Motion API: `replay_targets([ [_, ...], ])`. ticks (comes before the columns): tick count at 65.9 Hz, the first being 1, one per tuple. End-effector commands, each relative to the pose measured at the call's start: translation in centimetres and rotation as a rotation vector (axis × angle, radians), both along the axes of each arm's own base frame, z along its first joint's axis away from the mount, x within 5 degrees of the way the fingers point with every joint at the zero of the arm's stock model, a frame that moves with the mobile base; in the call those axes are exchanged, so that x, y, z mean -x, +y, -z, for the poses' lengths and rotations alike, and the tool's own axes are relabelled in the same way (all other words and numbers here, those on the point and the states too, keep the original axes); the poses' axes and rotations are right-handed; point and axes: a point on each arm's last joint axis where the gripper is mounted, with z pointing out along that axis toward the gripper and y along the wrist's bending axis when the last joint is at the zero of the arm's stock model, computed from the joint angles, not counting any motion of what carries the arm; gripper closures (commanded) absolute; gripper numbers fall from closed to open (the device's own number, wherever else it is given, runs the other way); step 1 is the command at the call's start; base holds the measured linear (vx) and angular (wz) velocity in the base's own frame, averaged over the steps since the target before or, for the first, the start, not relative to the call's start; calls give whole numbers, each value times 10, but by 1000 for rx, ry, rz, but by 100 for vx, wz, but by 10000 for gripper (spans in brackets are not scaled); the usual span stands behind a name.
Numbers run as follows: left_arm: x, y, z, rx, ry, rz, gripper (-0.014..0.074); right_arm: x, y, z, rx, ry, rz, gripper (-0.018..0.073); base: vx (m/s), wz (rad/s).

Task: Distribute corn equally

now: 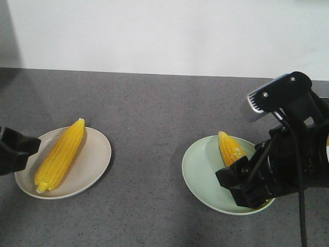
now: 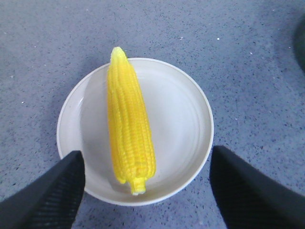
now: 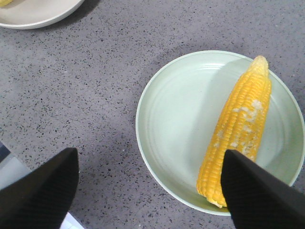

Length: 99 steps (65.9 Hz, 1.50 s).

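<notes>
One yellow cob of corn (image 1: 60, 156) lies lengthwise on the beige plate (image 1: 97, 154) at the left. In the left wrist view this corn (image 2: 129, 124) points away from me on the beige plate (image 2: 190, 109), and my left gripper (image 2: 147, 151) stands open over the plate's near edge, holding nothing. Another corn cob (image 3: 240, 133), with whitish kernel patches, rests on the pale green plate (image 3: 171, 124) at the right. My right gripper (image 3: 150, 152) is open above that plate's near left rim, one fingertip (image 3: 252, 186) overlapping the cob's blunt end. From the front, this gripper (image 1: 247, 188) hides part of the green plate (image 1: 200, 170).
Both plates sit on a grey speckled countertop (image 1: 149, 118) with a white wall (image 1: 164, 31) behind. About a plate's width of counter separates them. My left gripper (image 1: 18, 149) shows at the front view's left edge. A white object (image 3: 66, 222) peeks in at the right wrist view's bottom.
</notes>
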Motion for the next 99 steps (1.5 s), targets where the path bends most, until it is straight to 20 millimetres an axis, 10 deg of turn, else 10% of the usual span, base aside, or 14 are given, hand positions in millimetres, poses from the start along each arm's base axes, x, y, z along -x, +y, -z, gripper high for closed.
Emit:
replay_targets([
  [1,15,4,-16,49,-132,0,63,-1,0,-13,-43,-76,-3,-23,0,0],
  [40,65,17,-20,117,-274,1,97,0,-1,-13,-39,-69,-3,-9,0,0],
  [76,65,17,-20,117,-273,1,575,3,-3,-9,-4,-21,-5,575,0,0],
  [99,67,17,-18,106,-242,2,604,3,-3,-9,-2,-17,-5,567,0,0],
])
